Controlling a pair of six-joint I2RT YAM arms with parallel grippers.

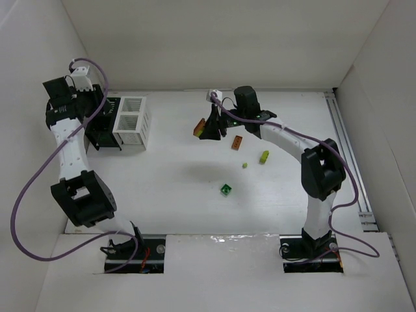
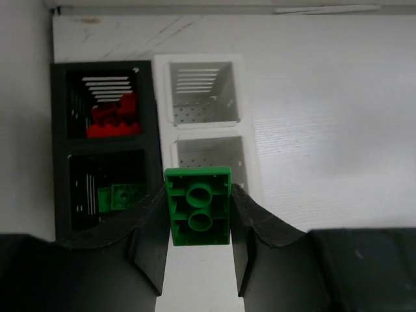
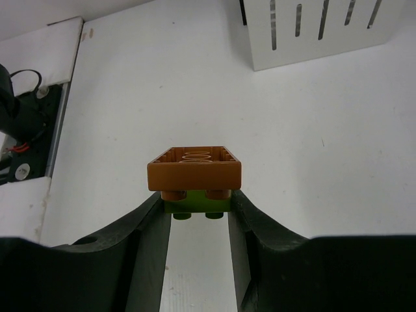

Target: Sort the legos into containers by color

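Table and walls are plain white, and the walls close in the left, back and right sides. We count two arms and two bins. At the upper left of the top view, a black bin and a white bin touch side by side, each split into two compartments. In the left wrist view the black bin's upper compartment holds red legos and its lower one holds green legos. Four loose legos lie right of centre: an orange brick, a yellow-green brick, a yellow-green bit and a green cube. Our left gripper hangs over the bins, jaws narrow, clamping a green brick. Our right gripper, at upper centre of the top view, pinches a cluster with orange on top of yellow-green.
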